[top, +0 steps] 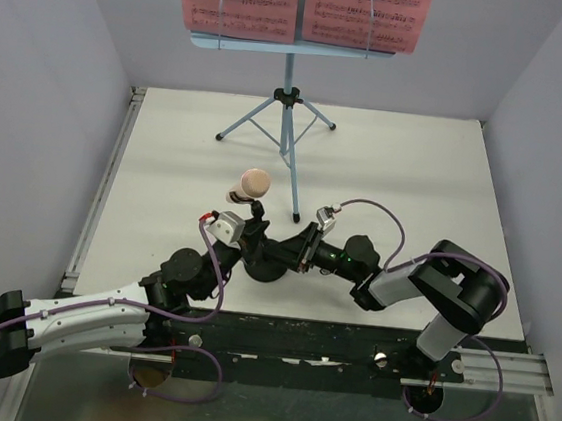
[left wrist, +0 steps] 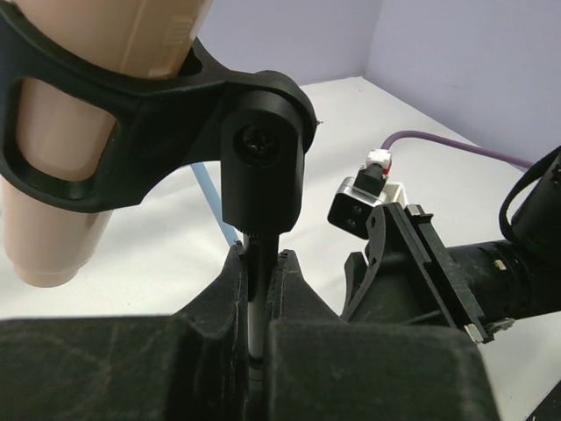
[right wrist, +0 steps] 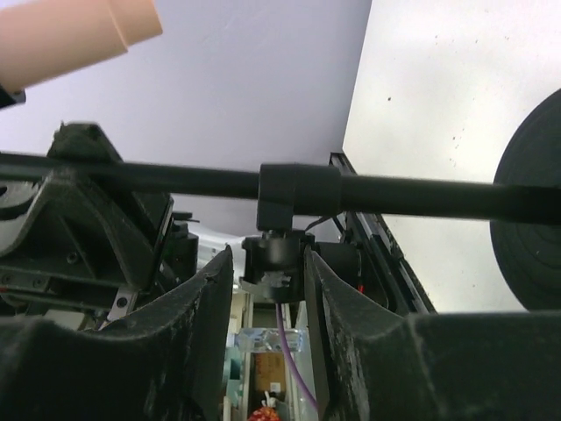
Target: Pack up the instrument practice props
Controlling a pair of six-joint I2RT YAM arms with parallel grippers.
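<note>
Closest to the left wrist lens, the left gripper [left wrist: 260,267] has its dark fingers [left wrist: 206,307] pinched tight on the thin pole of the black mic stand [left wrist: 263,149], just under the clip's pivot. The pole stands upright between them. Cradled in that clip, the beige-pink toy microphone [left wrist: 61,175] has its long axis steeply tilted, flat tail end down toward the near left, its head cut off by the top of the frame. From above, its rounded head faces up and toward the far wall, over the middle of the white table [top: 415,174]. The right gripper [right wrist: 267,263] is on the same pole from the opposite side, jaws part-way apart astride a small knob under the pole's collar (a sliver of gap shows on one side, so no squeeze can be made out). In its view the pole runs straight across, the round base cropped at the right edge; from above both wrists hide most of that base. At the table's far edge the light-blue music stand [top: 289,91] stands upright on its tripod, two pink sheet-music pages [top: 238,0] side by side on its desk, their tops cropped.
</note>
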